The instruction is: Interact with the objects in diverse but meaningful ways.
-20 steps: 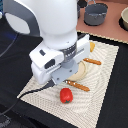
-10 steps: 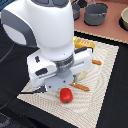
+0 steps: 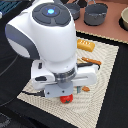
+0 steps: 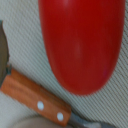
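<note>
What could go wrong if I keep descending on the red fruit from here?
The arm hides part of the gripper in the exterior view, and the wrist view shows only one finger, at its left edge, so alignment on the red round fruit is unconfirmed; a round fruit could squirt sideways if pinched off-centre. The orange knife handle lies close beside it, so a finger may land on it or drag it. The fruit lies near the mat edge, so a nudge could roll it off.

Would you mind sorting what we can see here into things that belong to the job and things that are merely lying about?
Part of the job:
- red round fruit, under the arm, filling much of the wrist view
- golden-orange bread loaf on the woven mat

Merely lying about:
- grey pot beyond the mat
- orange-handled cutlery on the mat
- wooden-handled utensil beside the fruit
</note>
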